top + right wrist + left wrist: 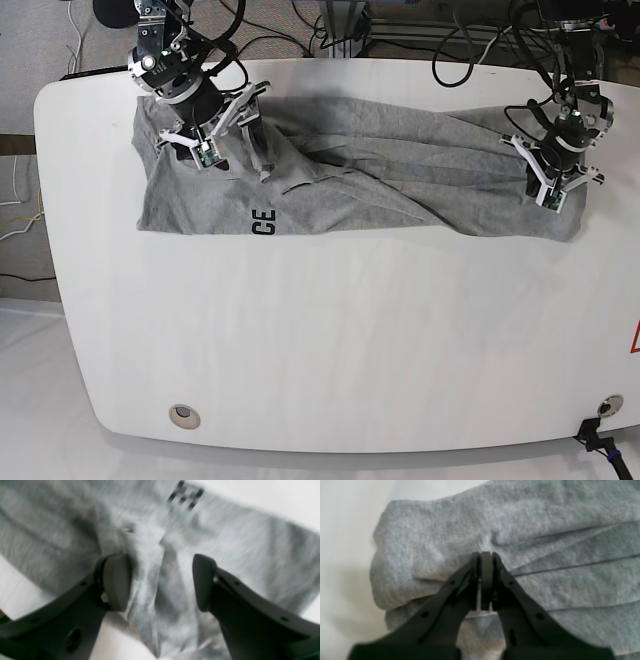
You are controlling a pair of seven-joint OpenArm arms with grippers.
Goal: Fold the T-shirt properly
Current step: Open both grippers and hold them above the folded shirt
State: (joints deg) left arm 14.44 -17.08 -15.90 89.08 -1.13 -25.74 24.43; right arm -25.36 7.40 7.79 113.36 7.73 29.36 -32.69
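The heather-grey T-shirt [370, 185] lies as a long wrinkled band across the far half of the white table, with dark letters [264, 222] near its front edge. In the base view my left gripper [555, 192] hovers over the shirt's right end. The left wrist view shows it [485, 555] shut above the grey cloth [545, 530]. My right gripper [240, 135] hovers over the shirt's left end. It [160, 580] is open, its fingers [117, 582] standing either side of a ridge of fabric [172, 592] and gripping nothing. Dark print [186, 495] shows beyond them.
The white table [320, 340] reaches toward the camera in front of the shirt. Cables [470, 50] hang along its far edge. A round fitting [184, 415] is set near the front left corner, and another [607, 405] near the front right.
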